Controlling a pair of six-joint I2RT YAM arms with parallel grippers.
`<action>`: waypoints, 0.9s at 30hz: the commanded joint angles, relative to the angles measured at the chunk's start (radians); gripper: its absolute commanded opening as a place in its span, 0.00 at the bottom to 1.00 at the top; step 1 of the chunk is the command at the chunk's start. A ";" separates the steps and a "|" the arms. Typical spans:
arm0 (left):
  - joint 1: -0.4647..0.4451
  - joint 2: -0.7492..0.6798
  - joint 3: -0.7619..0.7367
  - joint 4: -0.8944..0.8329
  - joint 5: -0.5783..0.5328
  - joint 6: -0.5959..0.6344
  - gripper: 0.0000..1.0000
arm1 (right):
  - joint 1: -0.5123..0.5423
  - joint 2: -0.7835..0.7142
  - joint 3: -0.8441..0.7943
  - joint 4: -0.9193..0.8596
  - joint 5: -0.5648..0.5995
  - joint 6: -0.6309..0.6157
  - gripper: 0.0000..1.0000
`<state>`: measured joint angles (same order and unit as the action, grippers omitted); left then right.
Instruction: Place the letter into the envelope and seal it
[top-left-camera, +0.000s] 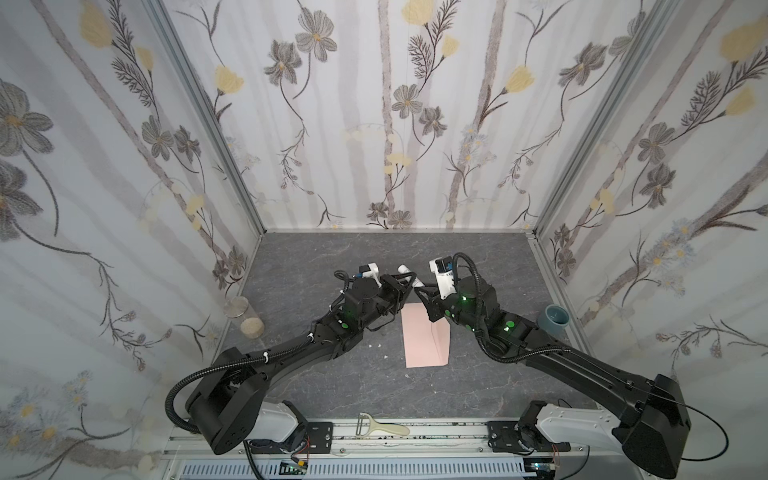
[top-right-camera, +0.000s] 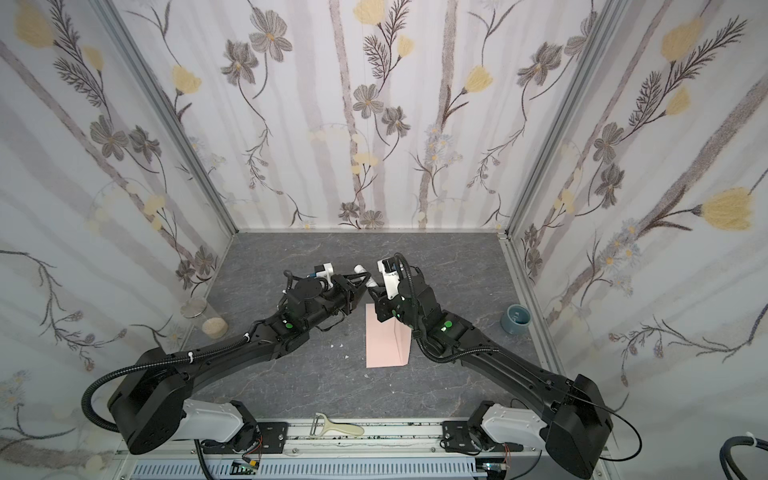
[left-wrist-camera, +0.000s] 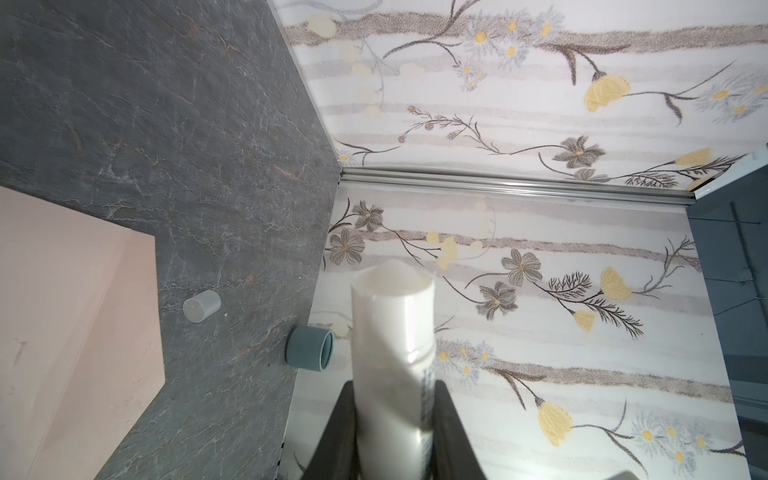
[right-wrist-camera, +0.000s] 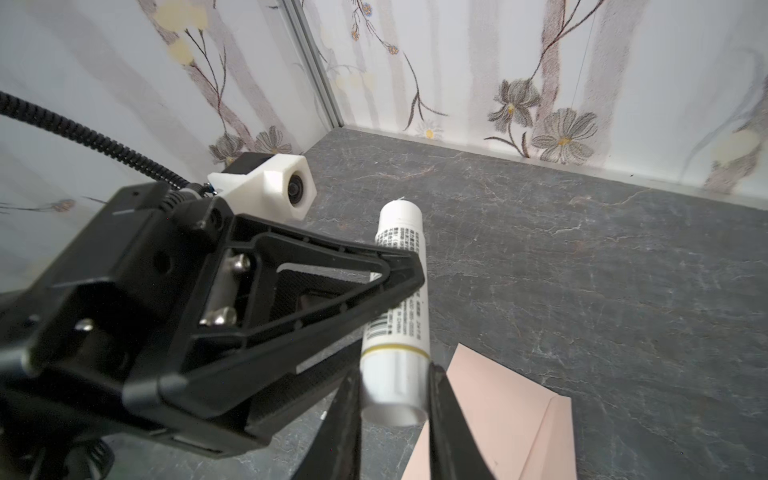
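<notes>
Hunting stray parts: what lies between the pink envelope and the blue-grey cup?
A small clear cap lies on the table between the envelope and the cup, touching neither. Only the left wrist view shows it.

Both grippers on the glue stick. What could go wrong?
Left gripper and right gripper both clamp the glue stick; a mismatched pull could twist it loose. Its tip is uncapped; the cap lies loose and could roll. The envelope lies unpinned nearby, so an arm could drag it.
</notes>
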<state>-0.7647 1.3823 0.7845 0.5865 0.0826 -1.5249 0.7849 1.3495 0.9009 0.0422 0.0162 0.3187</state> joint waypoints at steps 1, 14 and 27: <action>-0.019 0.008 -0.007 0.053 0.032 0.018 0.00 | -0.034 0.000 0.008 0.113 -0.099 0.134 0.19; -0.054 0.044 -0.048 0.178 0.006 0.023 0.00 | -0.196 0.012 -0.076 0.300 -0.398 0.538 0.17; -0.084 0.073 -0.056 0.283 -0.003 0.049 0.00 | -0.258 0.033 -0.200 0.478 -0.494 0.863 0.20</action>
<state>-0.8307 1.4528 0.7322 0.7670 -0.0433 -1.4925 0.5350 1.3716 0.7132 0.3771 -0.5285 1.0668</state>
